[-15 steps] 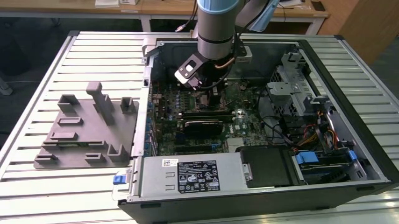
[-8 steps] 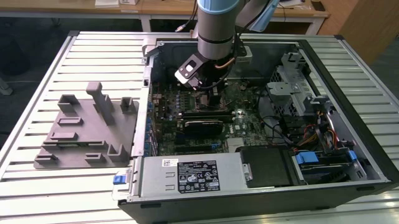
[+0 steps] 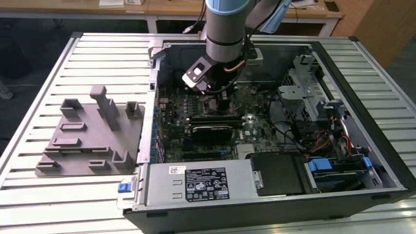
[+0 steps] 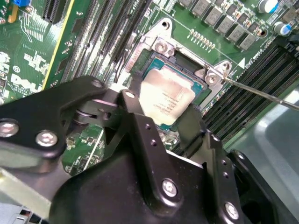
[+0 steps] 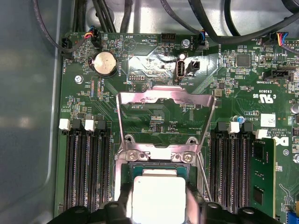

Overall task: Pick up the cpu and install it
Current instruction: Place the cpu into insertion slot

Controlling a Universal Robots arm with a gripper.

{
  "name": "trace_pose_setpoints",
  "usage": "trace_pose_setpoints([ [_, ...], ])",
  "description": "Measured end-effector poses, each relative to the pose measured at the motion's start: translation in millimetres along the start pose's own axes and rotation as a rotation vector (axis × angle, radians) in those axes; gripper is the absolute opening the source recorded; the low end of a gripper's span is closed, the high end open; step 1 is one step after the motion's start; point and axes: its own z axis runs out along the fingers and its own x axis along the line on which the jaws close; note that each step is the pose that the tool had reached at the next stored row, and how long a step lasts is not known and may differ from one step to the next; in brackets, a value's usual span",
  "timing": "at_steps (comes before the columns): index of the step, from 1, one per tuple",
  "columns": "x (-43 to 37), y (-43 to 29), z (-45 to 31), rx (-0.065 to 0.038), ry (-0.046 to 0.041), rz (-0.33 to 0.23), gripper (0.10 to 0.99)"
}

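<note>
The cpu (image 5: 159,198), a flat square chip with a silver top, lies level over the open socket (image 5: 154,168) on the green motherboard (image 5: 154,65). In both wrist views my gripper (image 5: 159,210) is shut on it, one black finger (image 5: 122,207) against each of two opposite sides. The second wrist view shows the cpu (image 4: 166,99) within the socket frame (image 4: 161,46), between the black fingers (image 4: 133,105); whether it is fully seated I cannot tell. In the exterior view the gripper (image 3: 217,97) reaches down into the open computer case (image 3: 364,161), at the far side of the board.
The socket's metal load plate (image 5: 166,116) stands folded open, and its thin lever (image 5: 203,175) sticks up beside it. Memory slots (image 5: 86,172) flank the socket. A grey fixture plate (image 3: 91,141) with upright posts sits on the exterior view's left. The power supply (image 3: 201,183) and drive cage (image 3: 312,97) line the case.
</note>
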Motion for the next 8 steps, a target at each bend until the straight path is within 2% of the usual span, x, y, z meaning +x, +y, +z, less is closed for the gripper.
trace_pose_setpoints([
  [1,0.0,0.0,-0.1,0.0,-0.0003,0.0,0.549],
  [2,-0.1,0.0,-0.1,0.0,-0.0002,0.0,0.612],
  [8,0.0,0.1,-2.8,0.0,-0.0003,0.0,0.612],
])
